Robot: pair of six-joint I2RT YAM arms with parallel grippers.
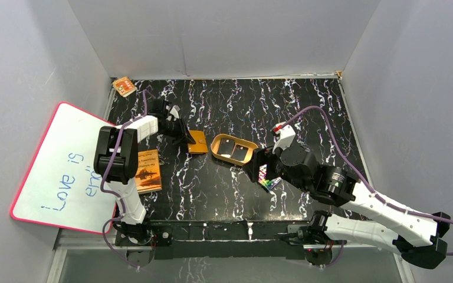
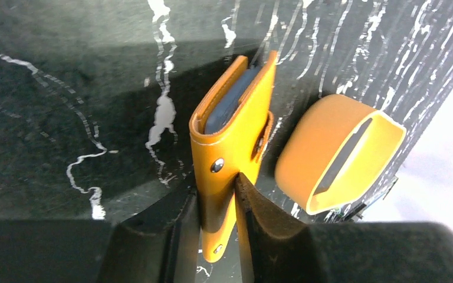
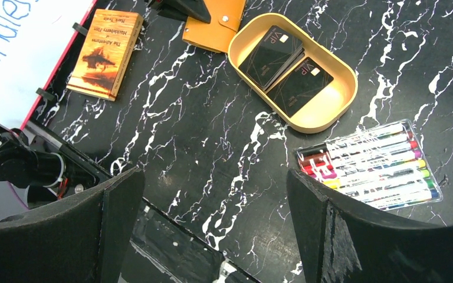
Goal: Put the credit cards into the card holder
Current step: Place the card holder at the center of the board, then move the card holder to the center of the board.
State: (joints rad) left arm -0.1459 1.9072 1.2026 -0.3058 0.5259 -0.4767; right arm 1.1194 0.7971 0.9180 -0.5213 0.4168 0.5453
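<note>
The orange card holder lies broad side up on the black marble table, slightly open, with light-blue lining showing at its top. My left gripper is shut on its left edge, one finger against each side. From above, the card holder sits just left of the tan oval tray, with the left gripper on its left. Two black credit cards lie overlapping inside the tray. My right gripper hangs open above bare table near the tray, holding nothing.
A clear pack of coloured markers lies right of the tray, under my right gripper. An orange printed booklet lies at the left beside a red-edged whiteboard. A small orange item sits in the back left corner.
</note>
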